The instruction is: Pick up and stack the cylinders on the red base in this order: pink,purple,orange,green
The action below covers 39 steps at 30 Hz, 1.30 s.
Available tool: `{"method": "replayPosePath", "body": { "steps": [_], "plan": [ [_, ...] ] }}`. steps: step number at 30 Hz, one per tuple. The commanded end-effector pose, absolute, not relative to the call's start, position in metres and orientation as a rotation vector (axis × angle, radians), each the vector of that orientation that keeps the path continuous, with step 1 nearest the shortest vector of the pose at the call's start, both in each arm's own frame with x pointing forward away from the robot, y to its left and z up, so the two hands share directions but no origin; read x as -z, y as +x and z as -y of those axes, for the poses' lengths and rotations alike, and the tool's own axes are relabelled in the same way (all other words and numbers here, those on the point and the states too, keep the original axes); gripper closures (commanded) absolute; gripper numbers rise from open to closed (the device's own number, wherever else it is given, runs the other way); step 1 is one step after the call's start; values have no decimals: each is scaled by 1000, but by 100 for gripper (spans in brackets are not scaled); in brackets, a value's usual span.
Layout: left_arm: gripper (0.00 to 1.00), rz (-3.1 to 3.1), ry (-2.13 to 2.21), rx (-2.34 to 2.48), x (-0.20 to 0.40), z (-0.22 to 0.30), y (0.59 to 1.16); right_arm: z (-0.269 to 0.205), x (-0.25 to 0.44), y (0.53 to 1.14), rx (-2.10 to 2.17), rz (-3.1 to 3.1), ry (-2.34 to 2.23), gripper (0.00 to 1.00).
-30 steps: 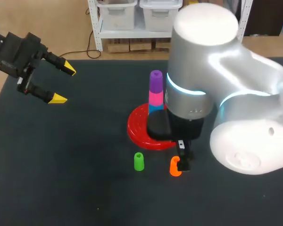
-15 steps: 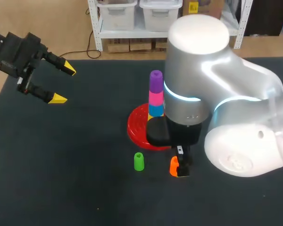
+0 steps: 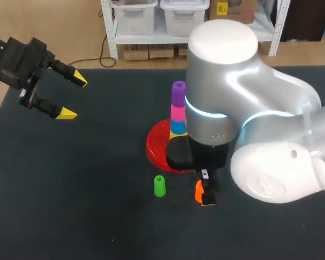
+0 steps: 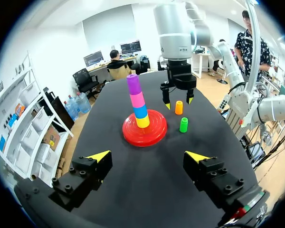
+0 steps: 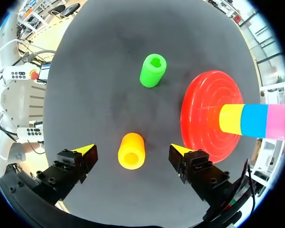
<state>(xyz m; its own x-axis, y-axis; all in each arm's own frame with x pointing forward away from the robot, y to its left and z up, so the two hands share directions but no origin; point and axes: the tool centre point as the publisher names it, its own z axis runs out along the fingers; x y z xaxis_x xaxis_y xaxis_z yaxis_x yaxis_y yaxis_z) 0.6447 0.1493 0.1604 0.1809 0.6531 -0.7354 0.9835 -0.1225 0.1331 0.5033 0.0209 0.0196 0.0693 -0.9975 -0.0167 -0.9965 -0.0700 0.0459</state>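
Blocking part of red base (image 3: 156,145), right arm (image 3: 227,81), orange cylinder (image 3: 197,190) half hidden

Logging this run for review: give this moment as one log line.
right gripper: open, straddling orange cylinder | left gripper: open, empty | green cylinder: on table | red base: purple cylinder topmost

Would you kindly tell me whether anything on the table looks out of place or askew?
Nothing stands out. The stack on the red base looks straight, and the orange cylinder and green cylinder stand upright on the table, the orange one between the open fingers of the right gripper.
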Motion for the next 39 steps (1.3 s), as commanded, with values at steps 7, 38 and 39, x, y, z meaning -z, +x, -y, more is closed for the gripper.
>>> {"method": "replayPosePath", "body": {
  "steps": [7,38,39],
  "plan": [
    [0,-1537,1848,692,-159,-149,645,-24,-15,503,87,2106,2279,100],
    [0,-1537,1848,692,-159,-149,645,-30,-133,538,176,2245,2338,100],
    [0,-1537,1848,692,-159,-149,645,-30,-145,541,179,2242,2352,100]
  ]
}}
